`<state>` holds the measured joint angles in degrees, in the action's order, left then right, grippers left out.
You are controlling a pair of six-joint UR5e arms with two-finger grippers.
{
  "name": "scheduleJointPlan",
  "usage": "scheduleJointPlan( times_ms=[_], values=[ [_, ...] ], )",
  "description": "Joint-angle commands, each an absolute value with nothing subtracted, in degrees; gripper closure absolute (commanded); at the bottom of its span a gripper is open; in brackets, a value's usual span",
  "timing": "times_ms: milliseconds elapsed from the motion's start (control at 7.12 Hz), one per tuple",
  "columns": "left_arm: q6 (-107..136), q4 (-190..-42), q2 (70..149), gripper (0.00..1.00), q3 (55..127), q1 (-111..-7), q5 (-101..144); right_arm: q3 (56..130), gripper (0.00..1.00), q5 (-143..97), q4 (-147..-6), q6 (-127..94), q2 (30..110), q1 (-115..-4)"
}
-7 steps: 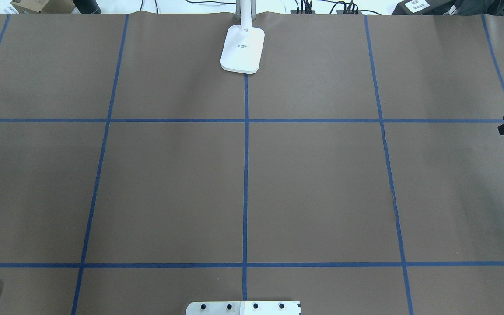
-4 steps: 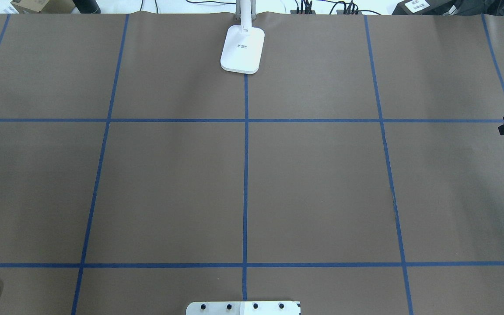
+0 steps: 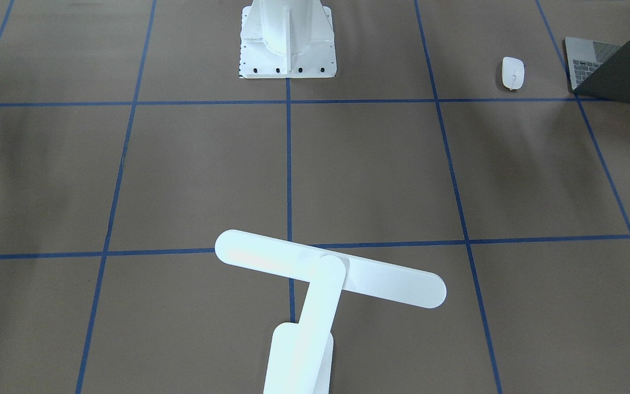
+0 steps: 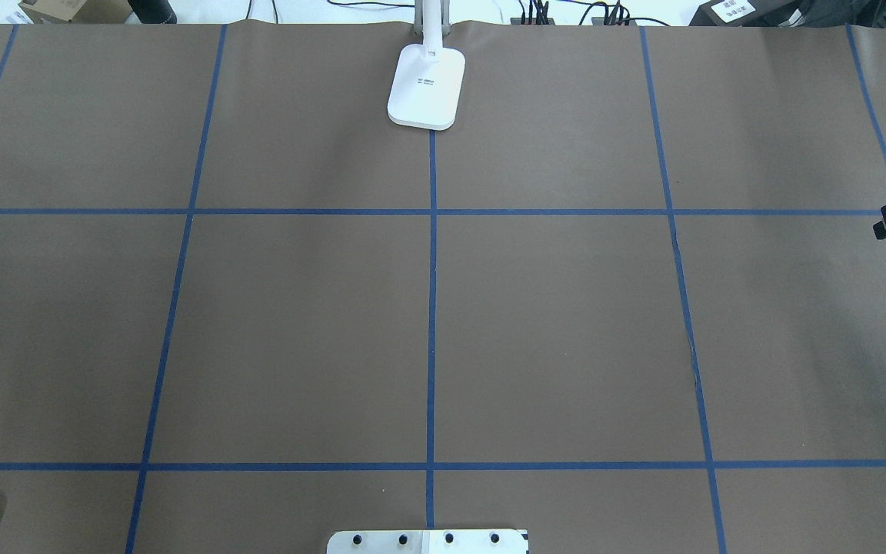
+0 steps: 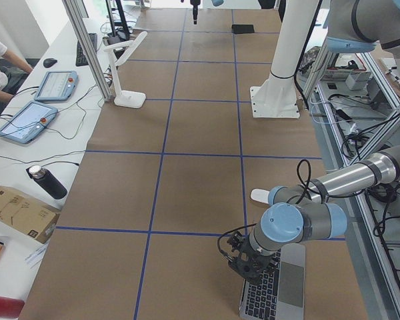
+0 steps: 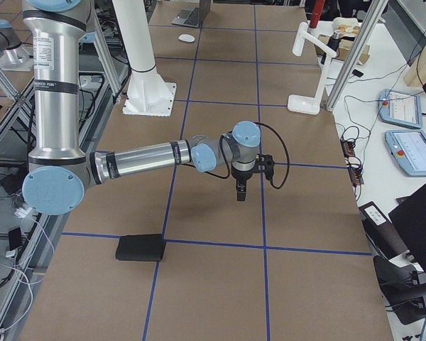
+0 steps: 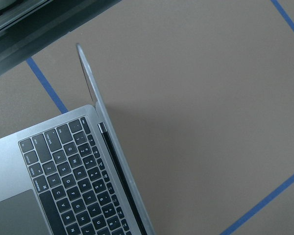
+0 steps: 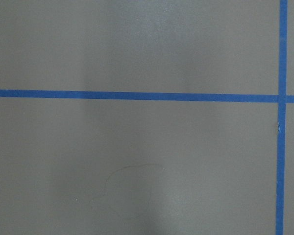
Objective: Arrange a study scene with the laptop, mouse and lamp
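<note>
Setup looks barely begun: nothing is gathered yet. Left of the pedestal lies the mouse, in the way of sliding the open laptop beyond it inward. The left pincer hangs over its keyboard, spread impossible to tell. Right of the pedestal the right pincer hovers, grip unreadable, a black mat farther right. Farthest, opposite the pedestal, stands the lamp.

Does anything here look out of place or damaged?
Nothing is spilled or broken. The laptop sits slightly askew in one corner, with the mouse beside it, far from the lamp. One blue tape line has a small ragged spot, maybe a tear in the paper.
</note>
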<state>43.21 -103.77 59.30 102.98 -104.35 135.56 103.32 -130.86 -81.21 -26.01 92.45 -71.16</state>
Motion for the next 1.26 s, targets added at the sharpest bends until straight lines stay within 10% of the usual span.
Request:
scheduleJointPlan(
  times_ms=[0,562,1123],
  values=[
    [43.24,-103.71,59.59,0.23,100.82,-104.33,139.63,103.36,0.01,-130.78,-81.21,-26.54,92.37,-70.84],
    [43.24,-103.1,59.5,1.0,100.9,-104.24,141.94,103.36,0.01,-130.78,-79.47,-28.46,92.37,-70.05],
    [43.24,-91.71,63.25,1.0,110.46,-104.24,142.82,103.36,0.01,-130.78,-77.78,-31.38,92.37,-69.35]
  ],
)
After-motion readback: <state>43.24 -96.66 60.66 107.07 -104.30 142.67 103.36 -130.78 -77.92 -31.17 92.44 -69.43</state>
